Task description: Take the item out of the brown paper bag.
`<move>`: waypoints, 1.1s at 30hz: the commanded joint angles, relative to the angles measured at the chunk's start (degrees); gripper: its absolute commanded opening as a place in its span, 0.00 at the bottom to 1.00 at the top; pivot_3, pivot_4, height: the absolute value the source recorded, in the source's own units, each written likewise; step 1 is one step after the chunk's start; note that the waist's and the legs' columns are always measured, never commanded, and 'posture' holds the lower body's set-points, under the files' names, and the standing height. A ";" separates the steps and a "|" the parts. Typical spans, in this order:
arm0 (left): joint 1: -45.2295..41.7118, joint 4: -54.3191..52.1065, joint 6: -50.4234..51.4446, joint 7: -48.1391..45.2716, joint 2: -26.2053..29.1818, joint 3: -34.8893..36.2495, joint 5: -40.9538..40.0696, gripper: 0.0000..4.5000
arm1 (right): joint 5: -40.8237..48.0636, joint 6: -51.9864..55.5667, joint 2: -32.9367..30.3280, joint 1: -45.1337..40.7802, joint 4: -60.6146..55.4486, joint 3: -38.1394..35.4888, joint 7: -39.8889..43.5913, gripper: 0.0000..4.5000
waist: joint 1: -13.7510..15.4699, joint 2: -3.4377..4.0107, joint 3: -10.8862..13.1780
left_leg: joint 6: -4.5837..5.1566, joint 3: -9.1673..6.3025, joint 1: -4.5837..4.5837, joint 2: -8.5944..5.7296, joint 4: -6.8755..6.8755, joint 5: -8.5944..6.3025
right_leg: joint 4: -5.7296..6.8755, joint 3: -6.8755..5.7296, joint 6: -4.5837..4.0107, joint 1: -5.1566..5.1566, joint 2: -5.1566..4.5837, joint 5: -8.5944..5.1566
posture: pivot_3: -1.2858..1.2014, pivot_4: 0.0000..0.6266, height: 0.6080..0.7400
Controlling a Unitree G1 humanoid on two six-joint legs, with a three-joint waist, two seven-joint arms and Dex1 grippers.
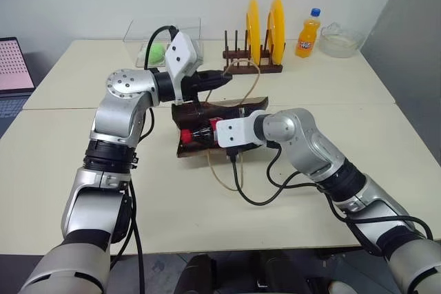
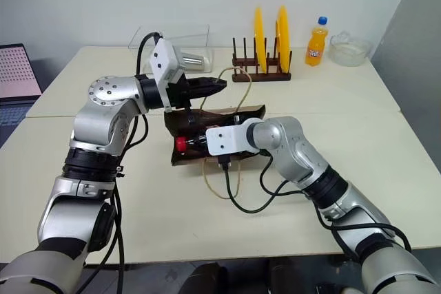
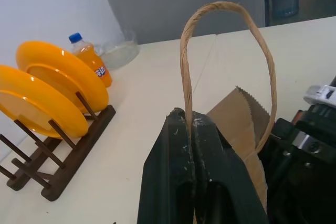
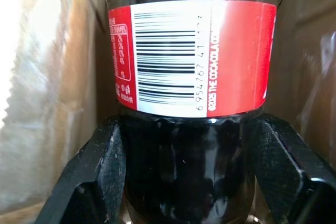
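Observation:
The brown paper bag [image 1: 207, 109] lies on its side in the middle of the table, its mouth held up. My left gripper [image 1: 224, 79] is shut on one cord handle [image 3: 226, 9], which loops up past its fingertips [image 3: 181, 124]. The other handle [image 1: 220, 170] trails on the table in front. Inside the bag's mouth lies the item [image 4: 189, 56], a dark cola bottle with a red label and a red cap [image 2: 180, 144]. My right gripper [image 1: 204, 134] reaches into the bag, with its fingers [image 4: 100, 171] pressed against both sides of the bottle's lower body.
A wooden dish rack with two yellow plates [image 1: 265, 32] stands at the back. An orange soda bottle [image 1: 307, 32] and a glass bowl [image 1: 341, 39] are at the back right. A clear container [image 1: 155, 49] sits behind my left arm, and a laptop [image 1: 14, 67] is at far left.

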 commanded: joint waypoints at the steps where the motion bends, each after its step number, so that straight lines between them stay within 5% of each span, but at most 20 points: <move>1: -1.99 0.33 -1.58 0.37 0.01 0.93 0.43 0.00 | 4.49 -1.13 -0.11 0.13 -5.88 -3.91 1.61 0.66 | 0.00 0.00 0.00 | 0.00 0.00 0.00 0.00 0.00 0.00 | 0.00 0.00 0.00 0.00 0.00 0.00 | 0.52 0.24 1.00; 13: -1.92 0.83 -2.43 0.69 -0.76 0.62 1.07 0.00 | 22.63 -10.62 -4.81 4.17 -13.59 -14.41 4.87 0.66 | 0.03 -0.01 0.01 | 0.01 -0.01 -0.01 0.00 0.00 -0.01 | -0.03 -0.01 0.01 0.02 0.00 0.00 | 0.52 0.24 1.00; 21: -2.23 1.70 -3.07 0.93 -1.75 0.20 1.99 0.00 | 34.98 -1.98 -9.38 3.05 -20.18 -26.69 3.79 0.66 | 0.19 -0.01 0.01 | 0.02 -0.02 -0.01 0.00 0.01 -0.01 | -0.03 -0.02 0.01 0.05 -0.01 0.00 | 0.52 0.24 1.00; 27: -1.86 1.66 -3.27 0.85 -1.97 0.33 2.37 0.00 | 33.15 -0.01 -21.21 5.01 -15.46 -37.14 0.21 0.66 | 0.52 -0.02 0.01 | 0.03 0.00 -0.03 -0.01 0.00 -0.01 | -0.07 -0.02 0.01 0.06 -0.03 0.00 | 0.52 0.24 1.00; 33: -1.67 1.62 -3.32 0.90 -1.97 0.45 2.44 0.00 | 25.37 -6.33 -32.83 16.58 -7.60 -36.38 -0.63 0.66 | 1.16 -0.03 0.01 | 0.05 0.08 -0.05 0.00 -0.02 -0.03 | -0.16 0.00 0.02 0.09 -0.02 -0.01 | 0.52 0.24 1.00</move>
